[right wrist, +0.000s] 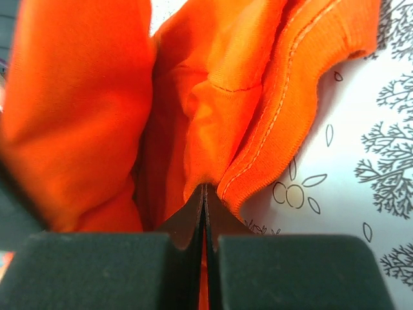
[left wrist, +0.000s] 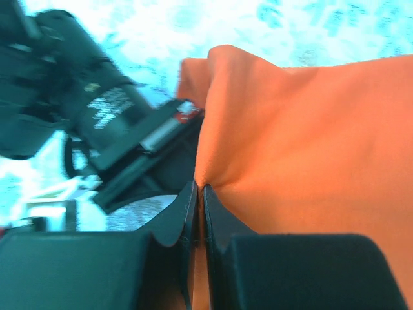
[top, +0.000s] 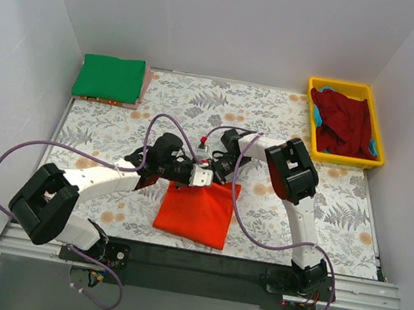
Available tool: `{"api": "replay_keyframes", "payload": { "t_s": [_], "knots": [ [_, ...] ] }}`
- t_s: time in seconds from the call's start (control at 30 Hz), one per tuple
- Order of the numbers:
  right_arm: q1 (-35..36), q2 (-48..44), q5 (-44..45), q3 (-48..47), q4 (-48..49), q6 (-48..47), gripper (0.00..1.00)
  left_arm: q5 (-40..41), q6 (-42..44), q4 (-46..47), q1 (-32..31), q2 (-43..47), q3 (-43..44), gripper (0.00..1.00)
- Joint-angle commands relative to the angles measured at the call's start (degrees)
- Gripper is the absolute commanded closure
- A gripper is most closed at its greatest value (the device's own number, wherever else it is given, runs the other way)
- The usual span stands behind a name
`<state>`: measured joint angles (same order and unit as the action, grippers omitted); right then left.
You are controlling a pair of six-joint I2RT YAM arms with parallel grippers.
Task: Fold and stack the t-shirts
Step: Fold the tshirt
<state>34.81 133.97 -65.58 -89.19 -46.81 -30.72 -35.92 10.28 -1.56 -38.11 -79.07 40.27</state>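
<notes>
An orange-red t-shirt (top: 198, 211) lies folded to a rough square at the table's near middle. Its far edge is pinched by both grippers. My left gripper (top: 205, 177) (left wrist: 199, 190) is shut on the orange cloth (left wrist: 310, 142) at the middle of the far edge. My right gripper (top: 219, 175) (right wrist: 204, 188) is shut on a fold of the same shirt beside its ribbed hem (right wrist: 284, 123). A green t-shirt (top: 110, 78) lies folded at the far left corner of the table. A dark red t-shirt (top: 345, 124) sits crumpled in the yellow tray (top: 381, 149).
The yellow tray stands at the far right, with a bit of blue cloth (top: 373, 143) under the red shirt. A pinkish edge (top: 146, 86) shows under the green shirt. The floral tablecloth (top: 340, 217) covers the table, and white walls close in on three sides.
</notes>
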Motion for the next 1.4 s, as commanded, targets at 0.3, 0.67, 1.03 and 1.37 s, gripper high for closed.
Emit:
{"api": "replay_keyframes", "payload": {
  "t_s": [0.3,0.67,1.03,1.37],
  "knots": [
    [0.26,1.12,2.38,0.34,-0.74,-3.03,0.99,2.79,2.81,11.93,1.19,-3.20,-0.37,1.00],
    [-0.09,-3.36,14.42,-5.73,-1.62,-0.57,0.99,8.58,5.53,28.59,0.67,-3.20,-10.46,1.00],
    [-0.62,-8.89,31.65,-18.21,-7.16,-3.21,0.69,8.77,9.40,36.98,-0.48,0.40,-18.21,1.00],
    [-13.16,-15.93,21.30,-18.49,-8.12,0.13,0.38,9.72,5.19,35.40,-1.00,-5.39,-10.31,0.97]
  ]
}}
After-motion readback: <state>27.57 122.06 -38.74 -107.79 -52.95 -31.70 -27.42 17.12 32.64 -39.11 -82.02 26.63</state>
